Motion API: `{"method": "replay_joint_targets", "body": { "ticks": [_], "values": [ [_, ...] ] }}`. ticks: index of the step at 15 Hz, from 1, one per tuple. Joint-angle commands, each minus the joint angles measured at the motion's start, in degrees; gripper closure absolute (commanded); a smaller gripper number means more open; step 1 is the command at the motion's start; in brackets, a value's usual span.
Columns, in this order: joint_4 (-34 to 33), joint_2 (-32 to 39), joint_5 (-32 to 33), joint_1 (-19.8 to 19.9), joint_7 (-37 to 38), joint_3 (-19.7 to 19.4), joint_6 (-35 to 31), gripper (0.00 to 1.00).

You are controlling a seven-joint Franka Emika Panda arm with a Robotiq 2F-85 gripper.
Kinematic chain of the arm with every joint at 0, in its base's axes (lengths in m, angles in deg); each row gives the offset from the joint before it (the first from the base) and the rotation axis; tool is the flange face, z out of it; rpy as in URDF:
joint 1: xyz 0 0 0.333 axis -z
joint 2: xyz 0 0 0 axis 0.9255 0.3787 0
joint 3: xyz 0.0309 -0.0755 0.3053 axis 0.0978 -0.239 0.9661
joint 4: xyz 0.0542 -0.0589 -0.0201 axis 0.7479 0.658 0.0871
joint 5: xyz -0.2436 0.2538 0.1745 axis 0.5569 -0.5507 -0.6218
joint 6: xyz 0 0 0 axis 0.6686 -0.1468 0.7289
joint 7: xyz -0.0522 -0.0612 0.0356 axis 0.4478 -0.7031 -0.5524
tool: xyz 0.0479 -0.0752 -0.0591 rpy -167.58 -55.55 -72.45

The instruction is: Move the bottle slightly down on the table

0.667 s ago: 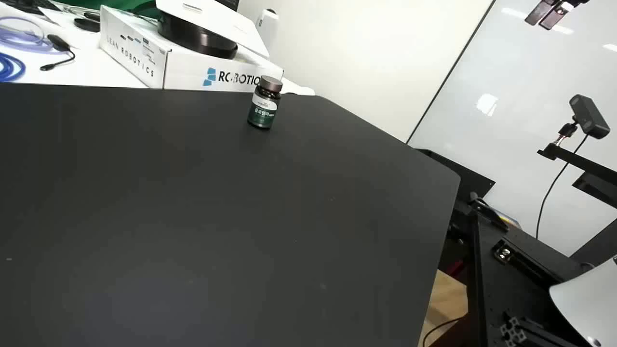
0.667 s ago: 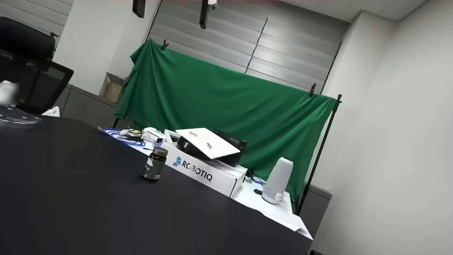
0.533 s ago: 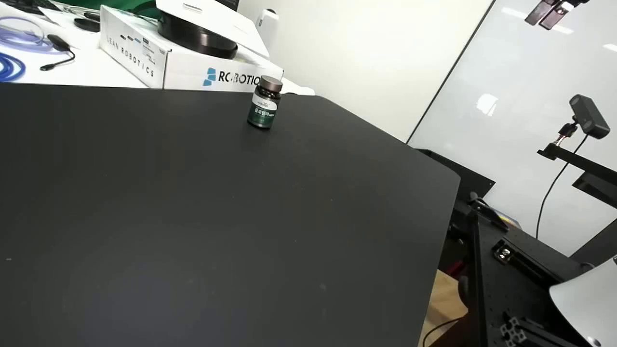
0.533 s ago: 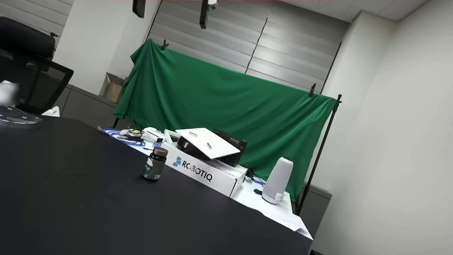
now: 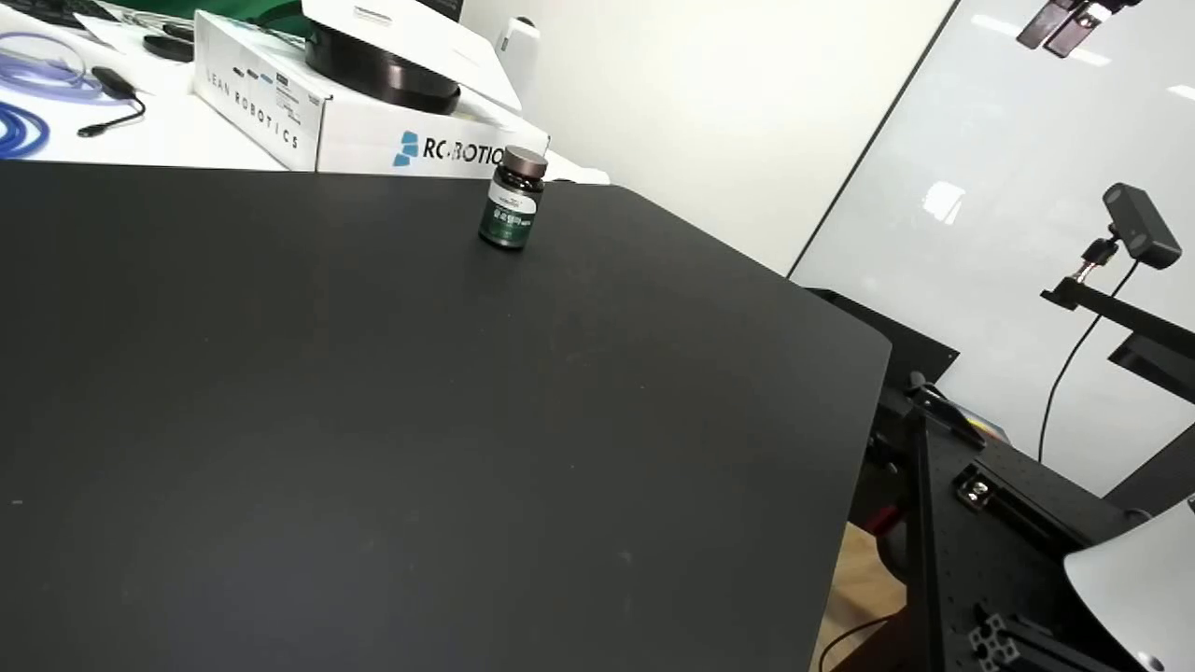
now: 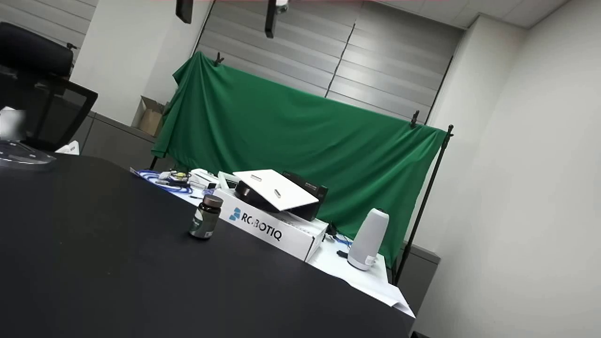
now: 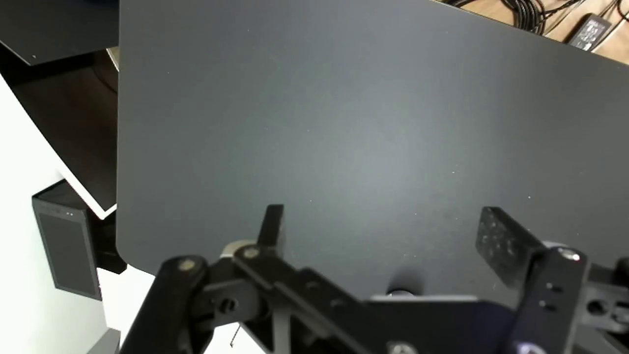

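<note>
We see a black gripper with angular links and round metal screws. One blocky dark fingertip bears pale specks.

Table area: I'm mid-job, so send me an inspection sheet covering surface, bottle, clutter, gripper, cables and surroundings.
Surface: black table, flat, with small pale specks.
Job's things: bottle upright, capped, near the edge by the white desk.
Clutter: white box on that desk, with a white panel and other gear on top.
Gripper: open, holding nothing, above the table.
Cables: blue cable coiled on the desk; black cables on the floor.
Surroundings: green cloth hanging behind; dark office chair beyond the table.
</note>
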Motion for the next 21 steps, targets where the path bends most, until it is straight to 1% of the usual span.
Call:
{"method": "replay_joint_targets", "body": {
  "ticks": [1, 2, 3, 5, 7, 8, 11, 12, 13, 15, 17, 21],
  "values": [
    [-0.2, -0.1, 0.3, -0.6, 0.3, -0.4, 0.3, 0.0],
    [-0.5, 1.9, 0.4, -0.9, 1.3, -0.7, -3.6, 0.0],
    [-1.4, 4.2, 0.1, -1.3, 1.7, -0.9, -5.5, 0.0],
    [-3.3, 10.9, -1.0, -2.9, 1.4, -1.8, -12.8, 0.0],
    [-5.7, 18.1, -3.7, -4.6, 1.1, -2.2, -19.0, 0.0],
    [-6.8, 21.3, -4.3, -6.1, 1.5, -3.2, -21.7, 0.0],
    [-12.4, 32.2, -10.3, -10.0, 0.1, -4.2, -28.2, 0.0],
    [-15.0, 35.9, -12.6, -11.1, -0.2, -4.2, -29.4, 0.0],
    [-17.5, 39.4, -15.9, -10.3, -1.4, -2.4, -30.6, 0.0],
    [-23.7, 45.9, -20.8, -10.2, -1.5, -0.7, -29.9, 0.0],
    [-30.2, 51.2, -24.3, -8.7, -1.2, 1.8, -27.7, 0.0],
    [-41.2, 60.2, -24.3, -6.0, 2.0, 6.8, -24.1, 0.0]
  ]
}}
